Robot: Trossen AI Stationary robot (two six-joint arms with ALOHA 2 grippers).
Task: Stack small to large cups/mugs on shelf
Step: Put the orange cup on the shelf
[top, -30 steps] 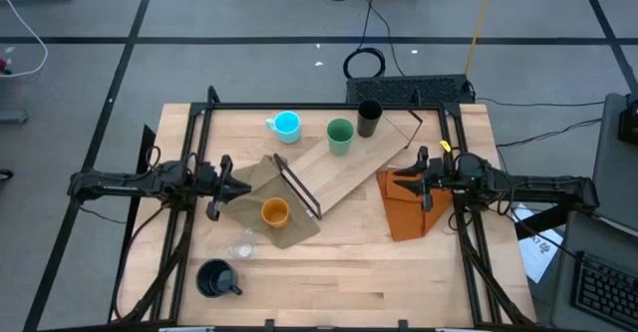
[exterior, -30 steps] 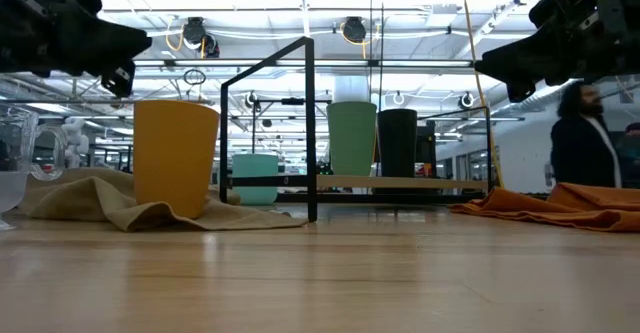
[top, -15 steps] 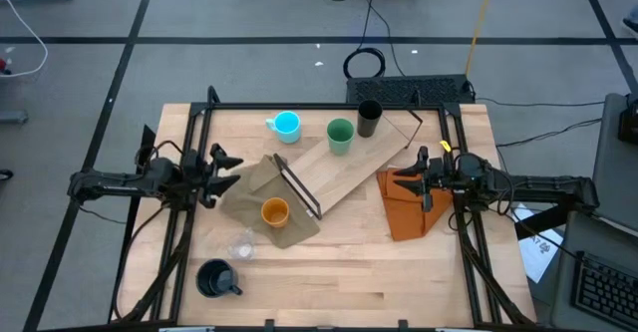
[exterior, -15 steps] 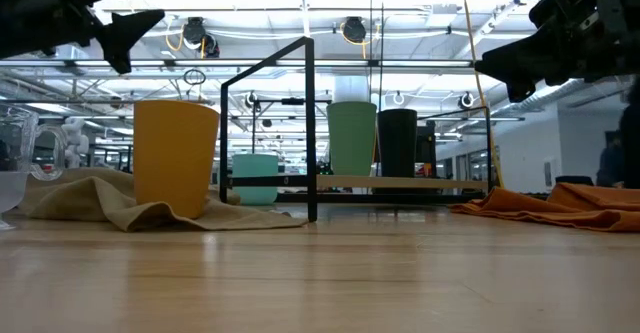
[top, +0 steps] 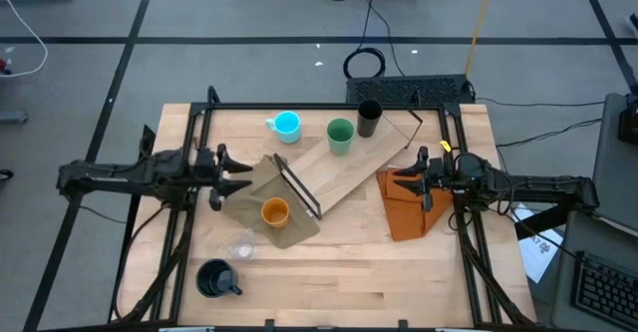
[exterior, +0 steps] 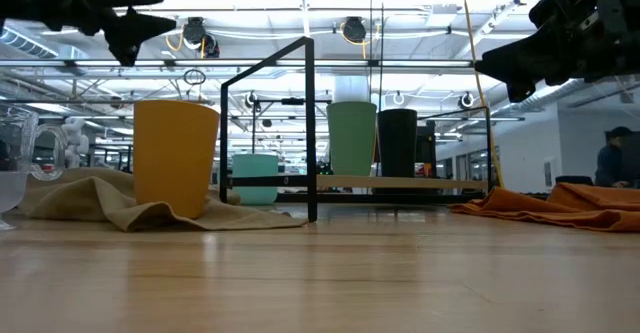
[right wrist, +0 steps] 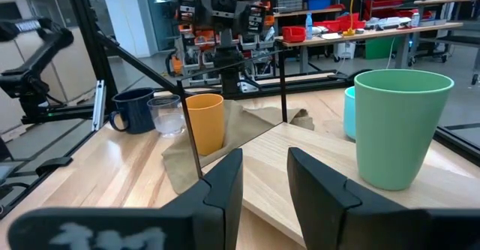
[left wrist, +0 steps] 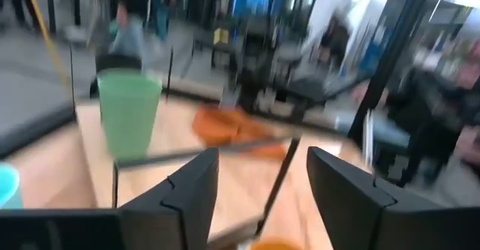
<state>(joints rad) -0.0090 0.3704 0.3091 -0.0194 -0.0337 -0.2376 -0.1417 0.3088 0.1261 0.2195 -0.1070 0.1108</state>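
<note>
The plywood shelf (top: 349, 163) lies slantwise mid-table, its black frame (top: 299, 189) at the near-left end. The green cup (top: 340, 136) and black tumbler (top: 369, 119) stand on its far part. The cyan mug (top: 286, 125) stands on the table beyond it. The orange cup (top: 274, 212) stands on the olive cloth (top: 257, 184). Nearer are the clear cup (top: 240, 244) and the navy mug (top: 215, 278). My left gripper (top: 237, 172) hovers open, level, above the cloth's left edge. My right gripper (top: 411, 182) waits above the orange cloth (top: 407, 212), open by a narrow gap.
A black rail frame (top: 299, 107) borders the table's far, left and right sides. The near half of the table (top: 359, 282) is bare wood right of the navy mug. People show in the room behind (exterior: 612, 158).
My left gripper has risen and drawn slightly toward the table's left edge, and its fingers have opened partway. The cups, shelf and cloths stand as before.
</note>
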